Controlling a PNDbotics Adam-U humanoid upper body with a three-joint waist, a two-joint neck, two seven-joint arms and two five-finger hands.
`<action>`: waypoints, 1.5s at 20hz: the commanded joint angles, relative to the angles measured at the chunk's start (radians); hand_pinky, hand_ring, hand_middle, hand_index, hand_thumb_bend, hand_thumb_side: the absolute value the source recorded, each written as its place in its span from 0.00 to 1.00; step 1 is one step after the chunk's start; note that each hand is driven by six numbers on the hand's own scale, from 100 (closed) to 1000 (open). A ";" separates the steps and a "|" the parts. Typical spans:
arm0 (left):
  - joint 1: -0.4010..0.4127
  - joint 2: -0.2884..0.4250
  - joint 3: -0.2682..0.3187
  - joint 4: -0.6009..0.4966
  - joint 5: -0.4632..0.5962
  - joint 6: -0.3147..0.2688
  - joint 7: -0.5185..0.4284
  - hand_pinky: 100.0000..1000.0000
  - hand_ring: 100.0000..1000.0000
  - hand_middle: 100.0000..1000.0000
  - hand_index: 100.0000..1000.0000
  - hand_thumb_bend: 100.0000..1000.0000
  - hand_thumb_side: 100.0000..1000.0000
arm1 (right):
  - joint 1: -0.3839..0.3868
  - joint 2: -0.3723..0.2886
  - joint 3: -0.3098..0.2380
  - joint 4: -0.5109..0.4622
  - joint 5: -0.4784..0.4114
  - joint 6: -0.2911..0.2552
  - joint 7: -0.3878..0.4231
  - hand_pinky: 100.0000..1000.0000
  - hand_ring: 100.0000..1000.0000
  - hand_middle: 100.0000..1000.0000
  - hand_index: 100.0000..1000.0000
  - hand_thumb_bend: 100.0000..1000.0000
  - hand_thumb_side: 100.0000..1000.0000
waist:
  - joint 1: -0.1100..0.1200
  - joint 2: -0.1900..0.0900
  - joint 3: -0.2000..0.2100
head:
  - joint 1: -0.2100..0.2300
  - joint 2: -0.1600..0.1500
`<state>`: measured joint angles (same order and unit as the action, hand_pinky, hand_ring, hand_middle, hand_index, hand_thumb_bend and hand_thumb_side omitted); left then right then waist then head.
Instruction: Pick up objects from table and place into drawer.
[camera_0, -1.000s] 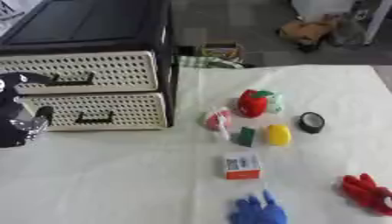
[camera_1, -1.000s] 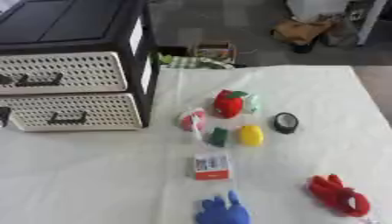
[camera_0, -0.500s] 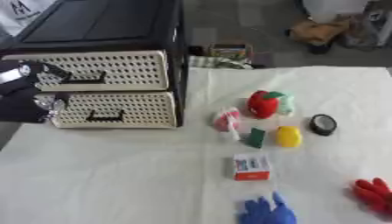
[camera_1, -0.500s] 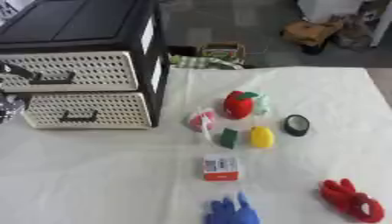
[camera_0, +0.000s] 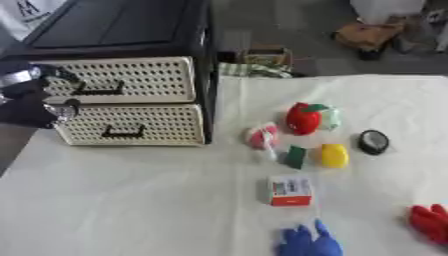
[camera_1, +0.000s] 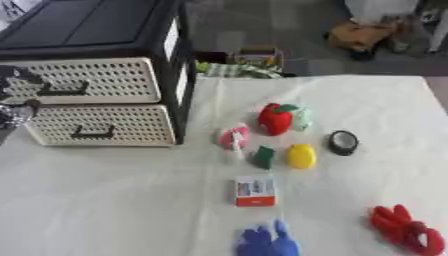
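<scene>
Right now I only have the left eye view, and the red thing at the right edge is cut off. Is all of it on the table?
Observer: Yes. The right eye view shows the whole red thing lying on the table, apart from the blue thing.
Operator: Where does the table end on that side?
Observer: Its right edge shows in the right eye view only, near the upper right, some way right of the black round thing.
</scene>
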<state>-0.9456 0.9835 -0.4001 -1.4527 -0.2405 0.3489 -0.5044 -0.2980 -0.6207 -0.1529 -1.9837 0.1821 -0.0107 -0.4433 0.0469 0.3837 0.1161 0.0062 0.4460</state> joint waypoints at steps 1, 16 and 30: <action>-0.037 -0.004 0.029 0.055 -0.050 -0.036 -0.048 0.00 0.00 0.00 0.88 0.01 0.34 | -0.003 -0.017 -0.010 -0.016 0.000 0.003 -0.006 0.77 0.52 0.61 0.82 0.00 0.79 | 0.001 -0.016 -0.001 | 0.002 -0.009; -0.106 -0.079 0.106 0.142 -0.255 -0.156 -0.286 0.00 0.00 0.00 0.86 0.01 0.34 | 0.000 -0.009 -0.013 -0.016 -0.001 0.004 -0.008 0.77 0.52 0.60 0.82 0.00 0.79 | -0.002 -0.005 -0.008 | 0.000 -0.017; -0.136 -0.063 0.168 0.053 -0.324 -0.119 -0.403 0.00 0.00 0.00 0.88 0.01 0.34 | 0.004 -0.005 -0.014 -0.016 -0.004 0.004 -0.005 0.77 0.51 0.60 0.82 0.00 0.79 | -0.002 -0.007 -0.004 | -0.006 -0.018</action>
<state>-1.0589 0.8924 -0.2536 -1.3887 -0.5754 0.2172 -0.9007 -0.2895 -0.6108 -0.1536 -1.9837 0.1817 -0.0075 -0.4488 0.0466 0.4013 0.1117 -0.0016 0.4375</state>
